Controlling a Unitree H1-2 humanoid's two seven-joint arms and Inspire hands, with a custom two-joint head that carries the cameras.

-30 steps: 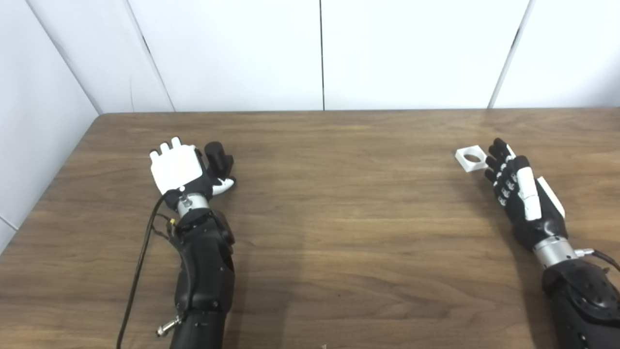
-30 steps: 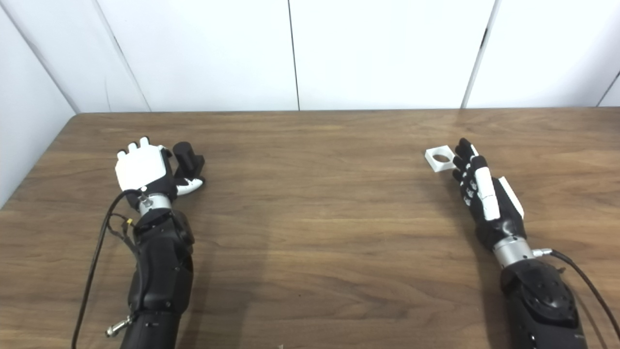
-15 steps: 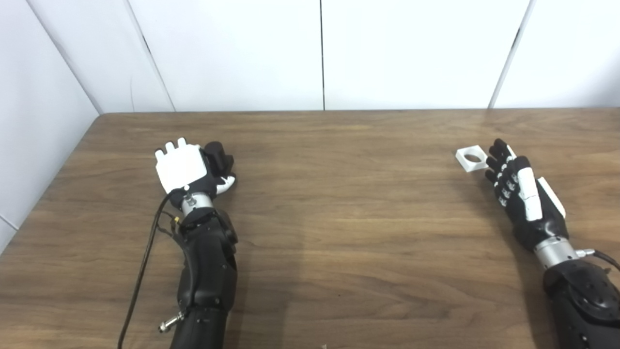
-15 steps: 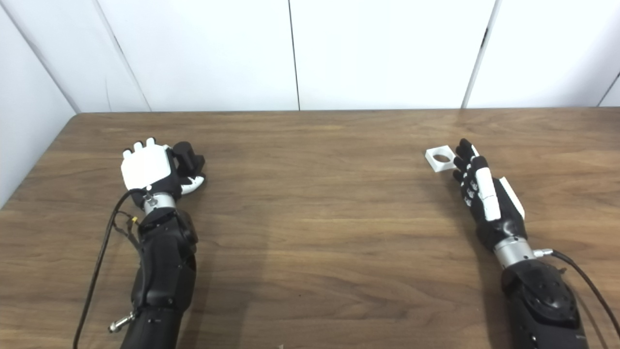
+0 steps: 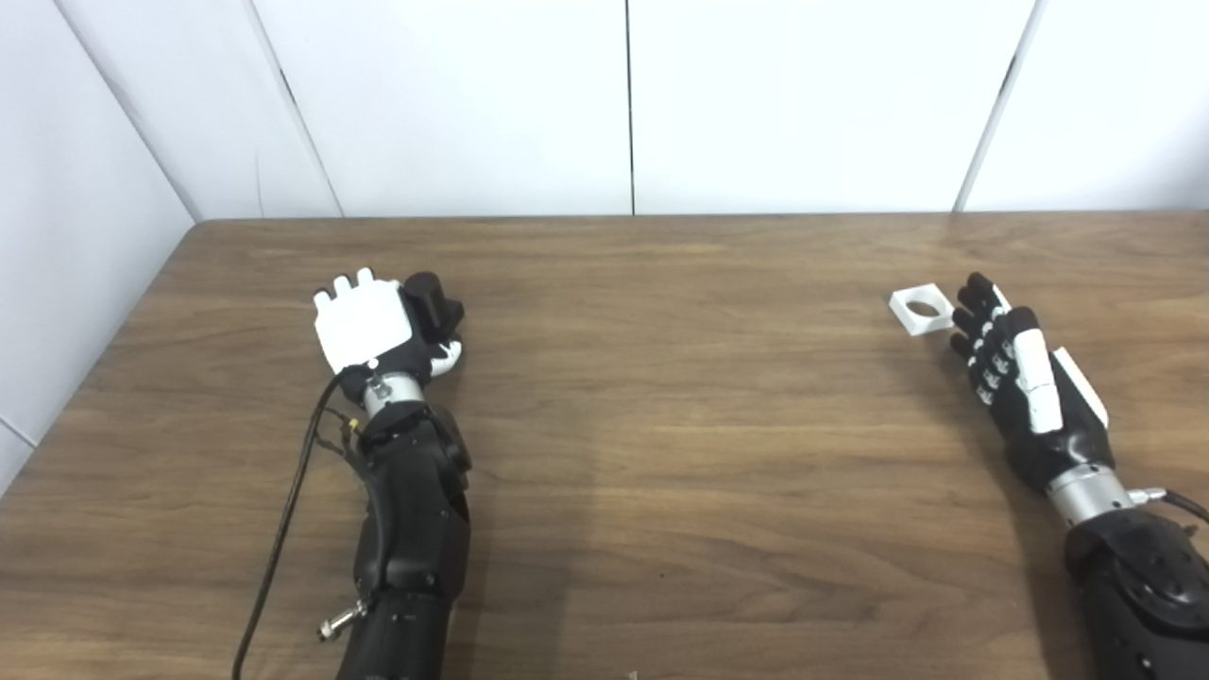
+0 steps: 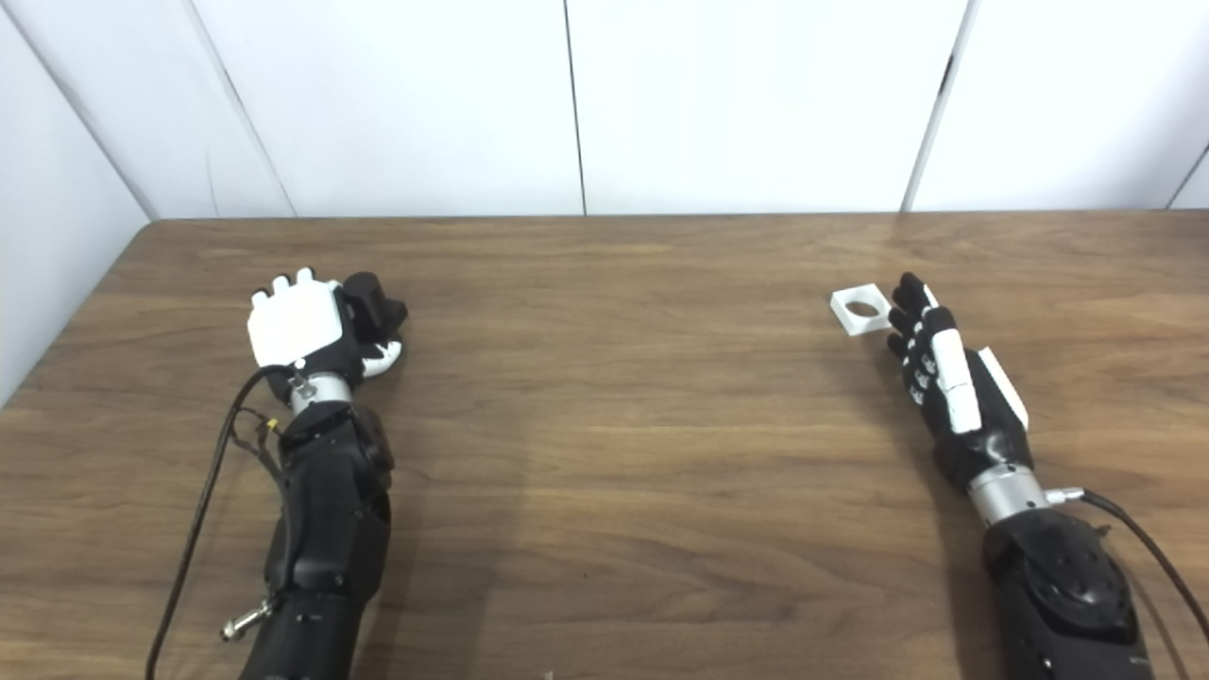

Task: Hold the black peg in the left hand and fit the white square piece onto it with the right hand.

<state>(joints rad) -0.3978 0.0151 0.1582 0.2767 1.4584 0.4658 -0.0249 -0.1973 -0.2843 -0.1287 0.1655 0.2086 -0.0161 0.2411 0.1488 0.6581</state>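
Beside short black round peg (image 5: 430, 300): left hand (image 5: 364, 321) cupped round it, grip unclear; could tip. Right hand (image 5: 1015, 378) spread, empty, fingertips at white square piece w/ hole (image 5: 920, 309); may push it away.

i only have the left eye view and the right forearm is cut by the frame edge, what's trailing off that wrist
Observer: In the right eye view a black cable leaves the wrist below the right hand and curves down toward the frame's right edge.
Operator: ok, anything on the wall past that side
Observer: The right eye view shows one more dark wall seam slanting up at the far right, above the table.
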